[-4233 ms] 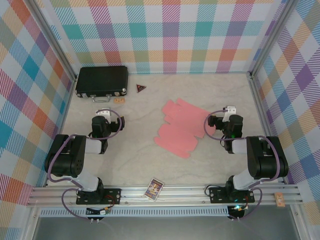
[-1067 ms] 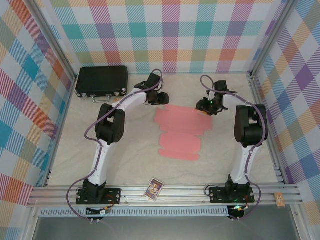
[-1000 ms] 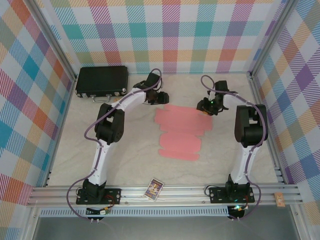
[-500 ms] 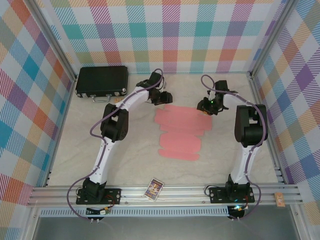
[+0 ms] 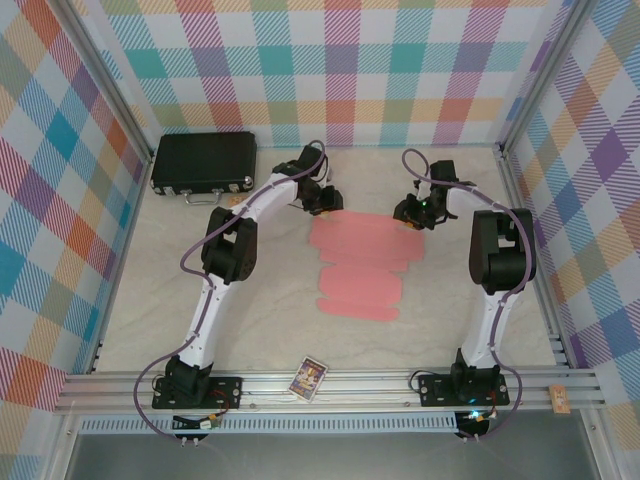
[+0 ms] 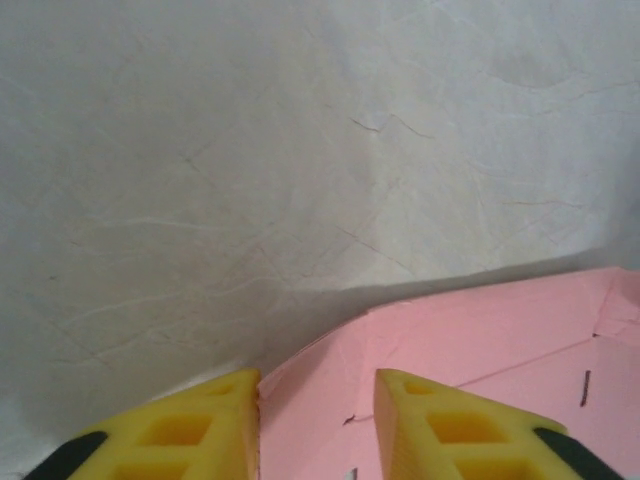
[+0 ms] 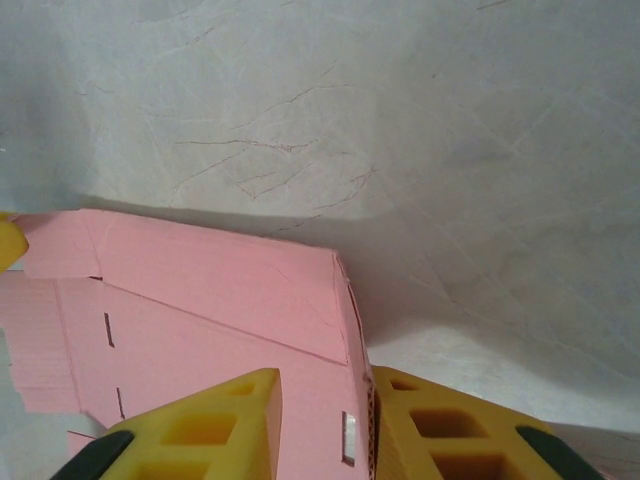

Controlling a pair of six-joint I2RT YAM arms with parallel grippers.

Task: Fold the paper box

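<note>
Top view: far corners of paper box [image 5: 360,262] hidden under my left jaws and right jaws, upper centre of frame; jaw gap too small to tell there. Left wrist view: my yellow fingers [image 6: 180,430] cut off by bottom edge, box cut by right and bottom edges; whether pads touch card, cannot tell. Right wrist view: fingers [image 7: 200,425] cut at bottom, box cut at left and bottom. Picture card [image 5: 309,378], bottom centre of top view: print too small to read.

Both my arms stretch far forward, elbows raised. My left hand [image 5: 326,203] and right hand [image 5: 407,216] point downward, each slightly parted, a narrow gap showing.
</note>
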